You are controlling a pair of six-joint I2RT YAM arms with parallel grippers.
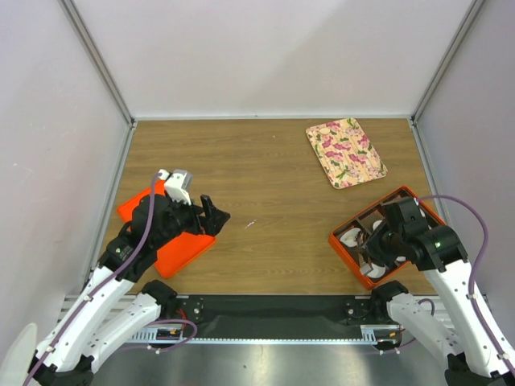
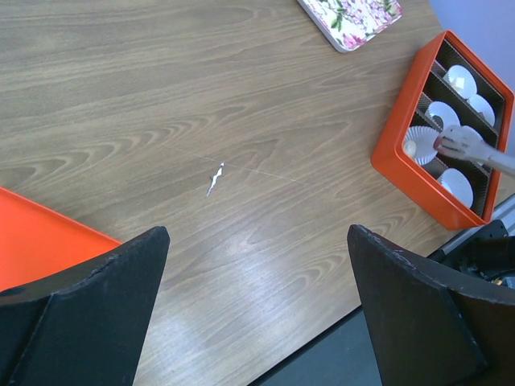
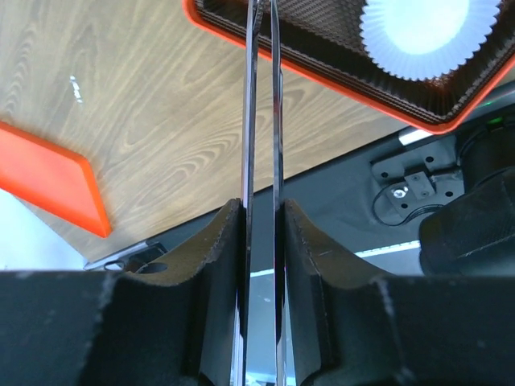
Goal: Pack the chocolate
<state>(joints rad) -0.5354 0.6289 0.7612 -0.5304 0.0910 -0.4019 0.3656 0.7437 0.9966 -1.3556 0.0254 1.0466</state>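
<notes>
Chocolate (image 2: 438, 144) is looking like that tiny dark bit pinched in the tongs (image 2: 476, 148), hard to tell tbh, hanging over a paper cup (image 2: 418, 137) in the orange box (image 2: 393, 165) near right. Right gripper (image 3: 261, 233) is squeezing the tongs nearly shut so nothing's dropping. Left gripper (image 2: 257, 241) is idling near left, wide open, empty.

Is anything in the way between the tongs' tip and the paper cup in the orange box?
Nothing visible. The right tool grips the tongs, whose tip, holding what looks like a chocolate, sits right at the open paper cup in the orange box.
</notes>
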